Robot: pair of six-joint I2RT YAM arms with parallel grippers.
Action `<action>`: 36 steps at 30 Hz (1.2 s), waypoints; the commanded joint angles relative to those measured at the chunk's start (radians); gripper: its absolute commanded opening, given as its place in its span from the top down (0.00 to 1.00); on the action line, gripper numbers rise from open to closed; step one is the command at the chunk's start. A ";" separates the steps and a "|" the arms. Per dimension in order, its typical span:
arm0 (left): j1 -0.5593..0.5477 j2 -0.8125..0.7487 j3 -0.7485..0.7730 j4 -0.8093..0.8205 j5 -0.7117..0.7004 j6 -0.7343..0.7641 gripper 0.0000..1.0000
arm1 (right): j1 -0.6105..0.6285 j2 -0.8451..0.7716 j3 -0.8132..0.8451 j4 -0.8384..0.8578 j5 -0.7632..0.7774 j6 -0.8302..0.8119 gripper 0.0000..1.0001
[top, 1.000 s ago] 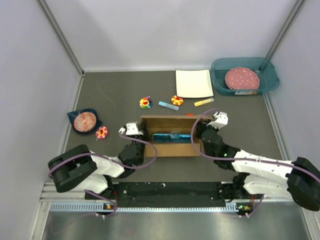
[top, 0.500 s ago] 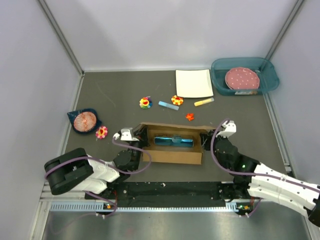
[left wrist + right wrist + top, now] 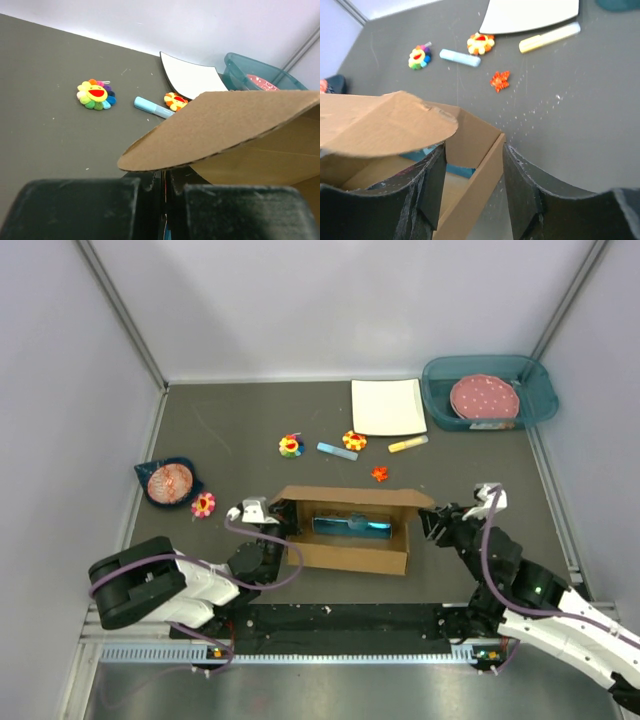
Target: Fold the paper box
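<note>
Sitting with flaps raised, paper box; left gripper at its left end, can't tell if clamped; right gripper spread open just beside right end.

right gripper pulled back off paper box

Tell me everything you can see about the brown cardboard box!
The paper box is plain brown corrugated cardboard, a shallow rectangle sitting open-topped on the grey table close to the arms. Its walls stand up, and a rounded flap sticks out loose at each end. Something shiny blue lies inside. The left gripper is at its left end, its grip unclear. The open right gripper faces its right end.
</note>
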 commanded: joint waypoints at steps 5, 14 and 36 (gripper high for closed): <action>0.008 -0.007 -0.085 0.074 -0.136 0.034 1.00 | -0.003 -0.058 0.208 -0.103 0.022 -0.110 0.50; -0.001 -0.230 -0.104 -0.206 -0.145 0.019 0.95 | -0.003 0.043 0.331 -0.003 -0.034 -0.171 0.42; -0.061 -0.681 -0.085 -0.839 -0.171 -0.064 0.87 | 0.013 0.636 0.246 0.370 -0.431 -0.139 0.43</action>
